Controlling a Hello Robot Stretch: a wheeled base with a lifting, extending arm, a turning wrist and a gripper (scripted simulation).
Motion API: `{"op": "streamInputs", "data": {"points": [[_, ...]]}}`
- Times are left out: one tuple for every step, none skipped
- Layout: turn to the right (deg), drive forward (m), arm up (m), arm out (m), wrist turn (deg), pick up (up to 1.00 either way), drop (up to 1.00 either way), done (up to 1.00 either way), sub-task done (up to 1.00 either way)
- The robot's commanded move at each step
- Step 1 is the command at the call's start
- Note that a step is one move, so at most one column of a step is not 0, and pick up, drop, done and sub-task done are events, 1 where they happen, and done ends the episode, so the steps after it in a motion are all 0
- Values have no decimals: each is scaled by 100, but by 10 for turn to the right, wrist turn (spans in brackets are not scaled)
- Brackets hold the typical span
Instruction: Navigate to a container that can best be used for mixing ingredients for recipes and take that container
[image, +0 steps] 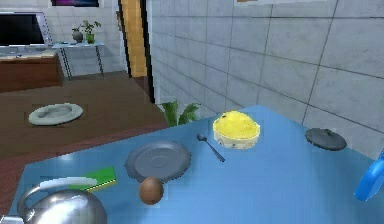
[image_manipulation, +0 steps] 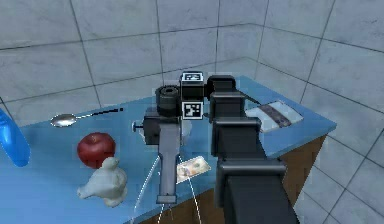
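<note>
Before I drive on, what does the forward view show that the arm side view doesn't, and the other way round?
Forward view: a yellow bowl, a grey plate, a dark lid and a brown egg-shaped thing. Arm side view: the arm, a red apple and a white figurine. Both: the blue tabletop, the tiled wall, and probably the same blue thing at their adjoining edges.
</note>
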Motion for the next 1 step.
{"op": "streamInputs", "data": {"points": [[0,0,0,0,450,0,0,0,0]]}}
